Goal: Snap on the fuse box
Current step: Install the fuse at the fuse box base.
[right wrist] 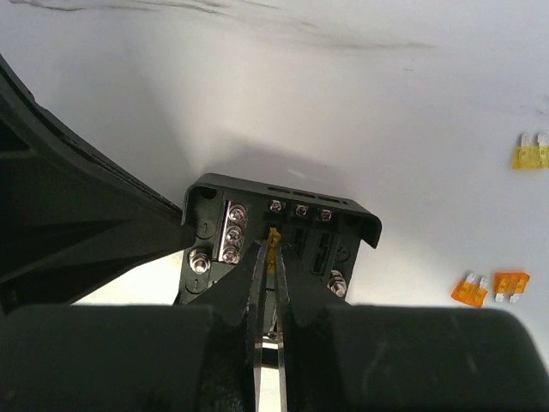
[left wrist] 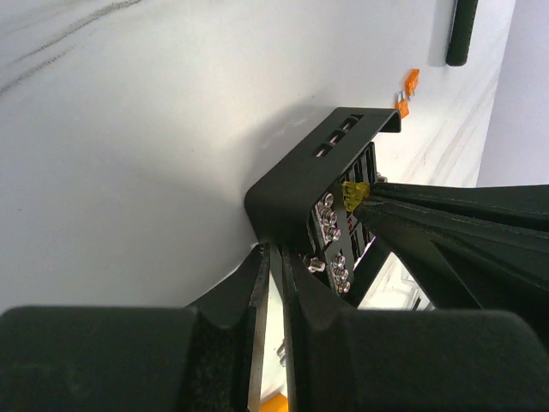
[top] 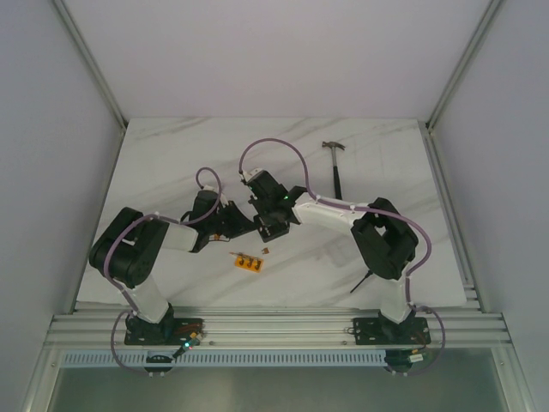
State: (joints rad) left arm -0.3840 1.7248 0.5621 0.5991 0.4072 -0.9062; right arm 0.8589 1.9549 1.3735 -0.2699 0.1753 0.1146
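The black fuse box [right wrist: 319,210] is tilted up off the table, its face of screws and slots toward my right wrist camera. My left gripper [left wrist: 276,254] is shut on the box's lower edge; the box [left wrist: 302,176] fills the middle of the left wrist view. My right gripper [right wrist: 268,254] is shut on a small yellow fuse [right wrist: 274,240], whose tip is at a slot in the box's face. The fuse [left wrist: 352,192] also shows in the left wrist view. In the top view both grippers [top: 244,221] [top: 269,227] meet mid-table and partly hide the box.
An orange strip with dark dots [top: 250,262] and a small loose fuse [top: 267,251] lie just in front of the grippers. A hammer [top: 336,163] lies at the back right. Loose fuses, one yellow [right wrist: 530,153] and two orange [right wrist: 469,292], lie right of the box.
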